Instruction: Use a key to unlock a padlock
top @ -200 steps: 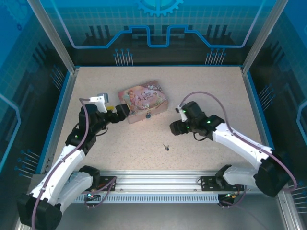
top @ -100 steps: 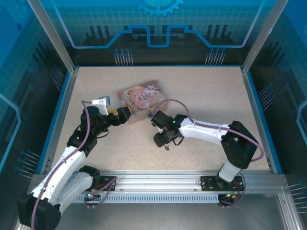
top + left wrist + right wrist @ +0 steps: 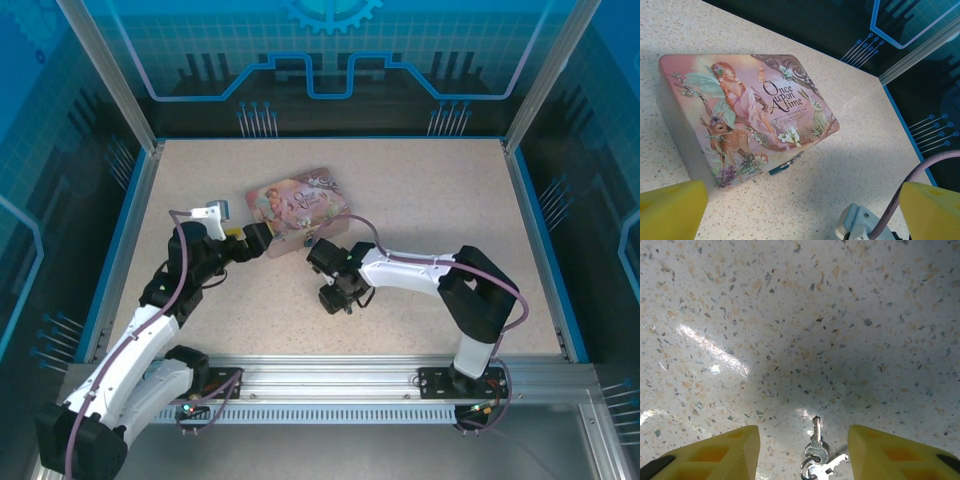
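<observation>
The small bluish padlock (image 3: 779,170) hangs from the clasp on the front wall of the pink illustrated tin (image 3: 747,112) (image 3: 297,203). My left gripper (image 3: 800,215) (image 3: 260,240) is open wide just off the tin's front left corner, holding nothing. The key (image 3: 815,436) lies flat on the table, joined by a small ring to a second key. My right gripper (image 3: 802,440) (image 3: 335,298) hangs low over it, open, one yellow finger (image 3: 725,452) on each side of the key, neither touching it.
The speckled tabletop (image 3: 430,190) is fenced by a blue rim and glass walls. The right arm (image 3: 420,270) reaches left across the middle, its wrist close to the tin's front. A pale part of that arm (image 3: 860,225) shows between my left fingers.
The right arm has swung left from the right half of the table and dropped over the key, its jaws narrowing. The left arm has barely shifted.
</observation>
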You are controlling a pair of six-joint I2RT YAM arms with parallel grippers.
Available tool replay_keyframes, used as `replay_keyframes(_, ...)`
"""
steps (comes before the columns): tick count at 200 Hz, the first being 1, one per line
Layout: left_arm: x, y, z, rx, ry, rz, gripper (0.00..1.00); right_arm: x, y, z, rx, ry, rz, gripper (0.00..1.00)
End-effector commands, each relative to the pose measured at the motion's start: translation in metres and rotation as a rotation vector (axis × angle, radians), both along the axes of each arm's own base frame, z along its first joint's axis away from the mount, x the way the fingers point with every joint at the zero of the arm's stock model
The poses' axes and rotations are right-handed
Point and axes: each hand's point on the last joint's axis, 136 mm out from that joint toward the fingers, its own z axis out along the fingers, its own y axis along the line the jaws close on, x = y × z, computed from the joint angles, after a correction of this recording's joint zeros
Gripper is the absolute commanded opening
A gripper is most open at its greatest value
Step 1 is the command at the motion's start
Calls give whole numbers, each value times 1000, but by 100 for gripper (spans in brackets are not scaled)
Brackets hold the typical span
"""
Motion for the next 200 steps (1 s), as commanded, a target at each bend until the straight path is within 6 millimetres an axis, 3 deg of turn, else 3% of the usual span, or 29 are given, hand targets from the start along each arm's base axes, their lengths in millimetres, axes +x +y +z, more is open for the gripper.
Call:
replay_keyframes(1, 1, 2, 11, 8, -36, 10, 99, -9, 1, -5, -25, 37, 14, 49)
replay_keyframes(78, 0, 1, 9, 6, -34, 7, 99, -21, -13, -20, -85, 67, -5, 46)
replay_keyframes(200, -1, 2, 10, 6, -36, 7, 99, -37, -36, -25, -136, 90, -36, 37)
